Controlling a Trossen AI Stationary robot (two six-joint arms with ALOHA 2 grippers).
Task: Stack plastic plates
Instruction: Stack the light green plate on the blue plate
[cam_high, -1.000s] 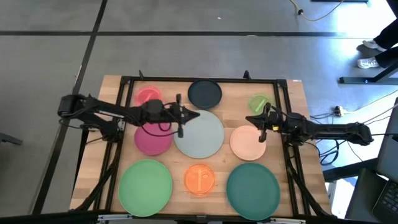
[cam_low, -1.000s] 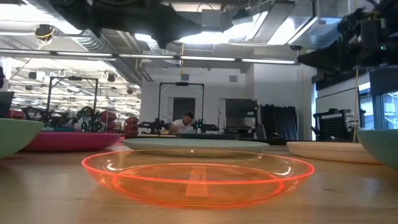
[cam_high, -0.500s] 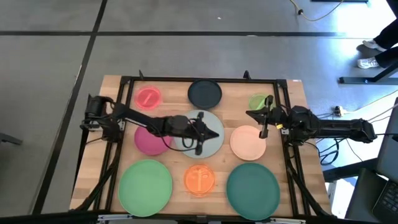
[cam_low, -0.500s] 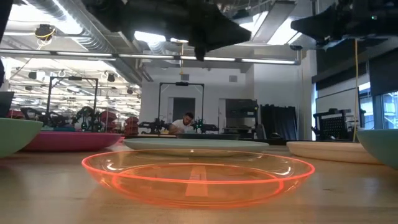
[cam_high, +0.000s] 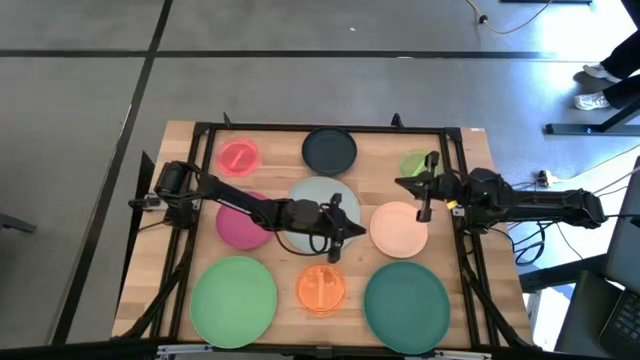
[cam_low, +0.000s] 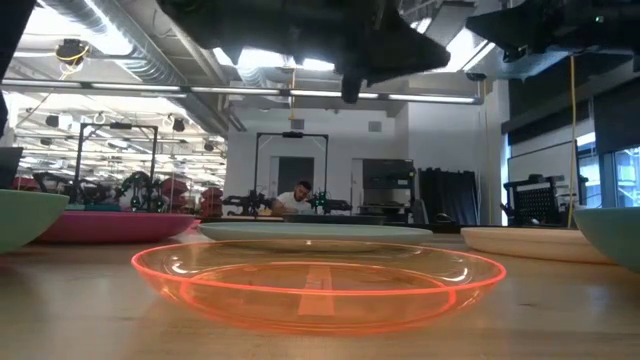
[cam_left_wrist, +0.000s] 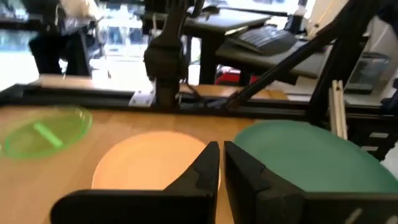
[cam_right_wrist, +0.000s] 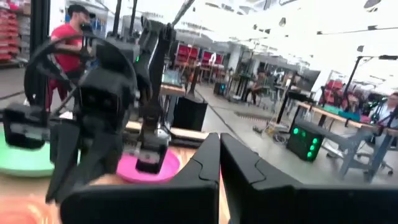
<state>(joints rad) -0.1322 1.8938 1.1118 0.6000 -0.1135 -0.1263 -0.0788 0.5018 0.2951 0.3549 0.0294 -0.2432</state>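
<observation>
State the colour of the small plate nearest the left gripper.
Orange, see-through; best seen in the low view.

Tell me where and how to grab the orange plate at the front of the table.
Grip the orange plate by its raised rim, one finger inside and one outside. It lies flat and shallow on the table, so nothing else offers a hold. The left gripper hangs just behind it, fingers together, so coming down on the back edge looks shortest. The light green plate and teal plate flank its sides.
</observation>
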